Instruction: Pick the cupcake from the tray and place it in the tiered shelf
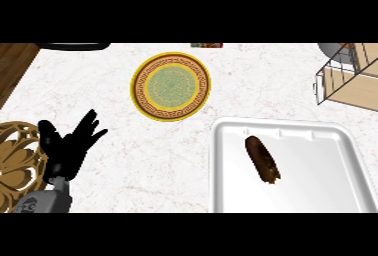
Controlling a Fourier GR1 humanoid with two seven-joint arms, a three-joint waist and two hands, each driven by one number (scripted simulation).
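Cupcake (262, 159) – head view: brown, elongated, lying tilted on white tray (289, 200), well right of L hand | L hand (69, 145) – low left, fingers straight & spread, holding nothing | tiered shelf (345, 80) – far upper right of hand | yellow plate (170, 86) – up-right of hand | R hand – not seen

The picture's right edge is cutting off the tiered shelf (347, 80) beyond the white tray (229, 165), whose lower rim is also running out of view
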